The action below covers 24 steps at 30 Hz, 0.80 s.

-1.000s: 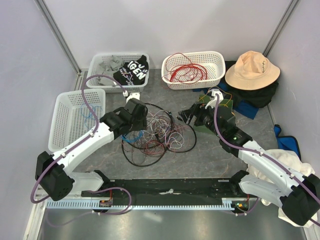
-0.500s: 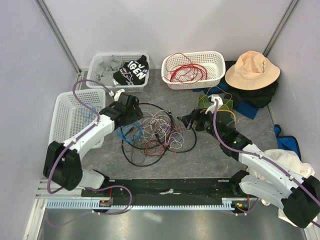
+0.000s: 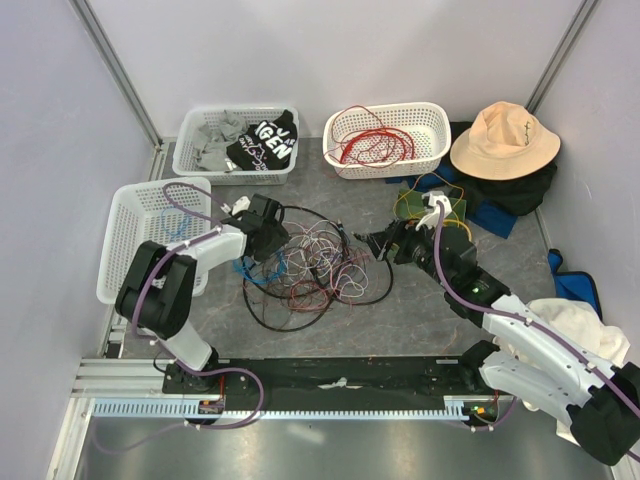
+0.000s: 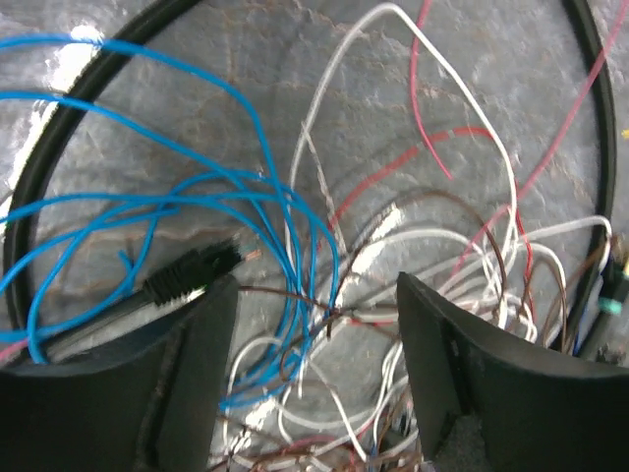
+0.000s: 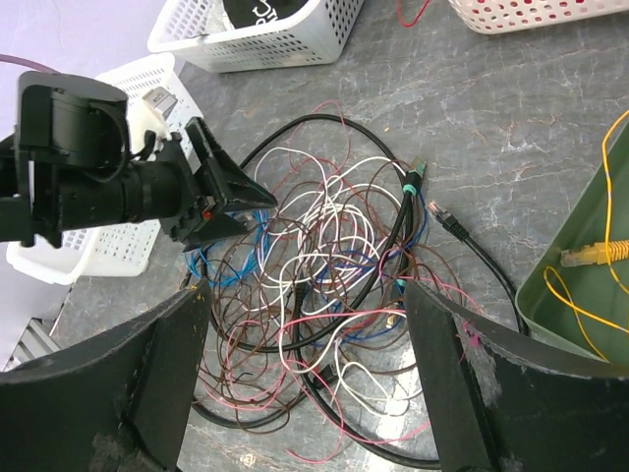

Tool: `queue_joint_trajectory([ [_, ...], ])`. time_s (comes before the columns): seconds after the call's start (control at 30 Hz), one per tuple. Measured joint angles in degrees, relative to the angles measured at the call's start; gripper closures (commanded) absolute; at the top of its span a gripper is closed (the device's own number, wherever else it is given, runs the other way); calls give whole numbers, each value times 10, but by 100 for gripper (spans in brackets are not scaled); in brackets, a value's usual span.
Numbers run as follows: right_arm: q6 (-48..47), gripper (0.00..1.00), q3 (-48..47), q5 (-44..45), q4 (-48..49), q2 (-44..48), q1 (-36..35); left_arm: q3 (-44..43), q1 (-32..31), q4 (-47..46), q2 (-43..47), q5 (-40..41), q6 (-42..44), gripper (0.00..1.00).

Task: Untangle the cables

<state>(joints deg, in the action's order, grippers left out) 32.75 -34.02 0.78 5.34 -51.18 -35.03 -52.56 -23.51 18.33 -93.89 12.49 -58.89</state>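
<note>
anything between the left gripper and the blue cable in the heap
Nothing solid. The left gripper hangs open right over the blue cable, but brown and white wires cross those same loops between its fingers.

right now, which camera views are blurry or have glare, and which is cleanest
left wrist: close, the blue cable fairly sharp, white glare patches on the table, the left gripper's fingers dark blurs; right wrist: the cable heap is sharp, only the right gripper's fingers are out of focus; top external: even light, crisp, soft shadows, the cleanest
</note>
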Motion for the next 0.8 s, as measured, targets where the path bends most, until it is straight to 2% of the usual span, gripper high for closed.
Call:
queue_joint_trajectory([
  [0.03,0,13,2,0,1,1,0,0,0,-6,-6,2,-3,38],
  [0.07,0,13,4,0,1,1,0,1,0,-15,-10,5,-9,53],
  [0.1,0,13,7,0,0,1,0,2,2,-21,-12,7,-14,60],
  [0.13,0,13,9,0,0,1,0,5,3,-29,-13,7,-21,72],
  [0.2,0,13,11,0,-3,1,0,9,3,-40,-21,7,-29,87],
  [0.23,0,13,12,0,-3,1,0,9,3,-43,-24,6,-29,98],
  [0.47,0,13,12,0,-6,3,0,15,3,-42,-6,-7,-11,98],
  [0.63,-2,13,8,3,-21,20,0,4,3,-6,119,-44,58,98],
  [0.8,-9,12,-23,6,-31,31,0,-96,-3,13,230,-85,123,98],
])
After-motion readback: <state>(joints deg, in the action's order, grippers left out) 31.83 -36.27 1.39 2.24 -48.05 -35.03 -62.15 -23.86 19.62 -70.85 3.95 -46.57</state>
